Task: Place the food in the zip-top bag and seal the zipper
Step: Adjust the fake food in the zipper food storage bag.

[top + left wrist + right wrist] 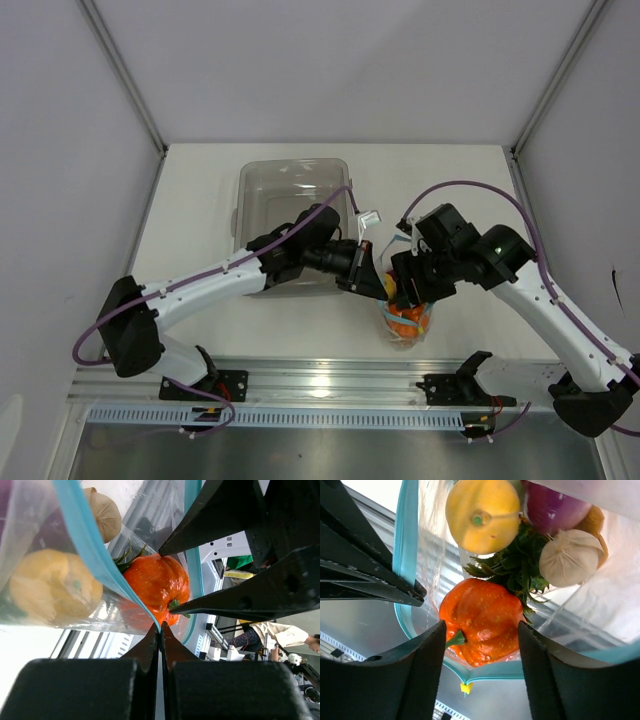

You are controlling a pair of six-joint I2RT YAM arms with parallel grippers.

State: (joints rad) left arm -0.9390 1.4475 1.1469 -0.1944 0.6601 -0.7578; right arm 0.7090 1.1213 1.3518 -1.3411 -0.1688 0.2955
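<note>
The zip-top bag (405, 322) hangs between my two grippers, lifted by its mouth. It holds the food: an orange pumpkin (482, 622), a yellow lemon (482, 512), a purple onion (552, 505), a garlic bulb (570, 557) and a green sprig (512, 572). My left gripper (160, 629) is shut on the light blue zipper (85, 540) at the bag's mouth; it shows in the top view (368, 272). My right gripper (482, 667) is open, its fingers either side of the bag's zipper corner, where a small yellow tab (465, 687) hangs. It also shows in the top view (405, 290).
The rigid clear grey tray (295, 163) stands at the back, partly under my left arm. White walls close in the table on both sides. A metal rail (330, 375) runs along the near edge, just below the hanging bag.
</note>
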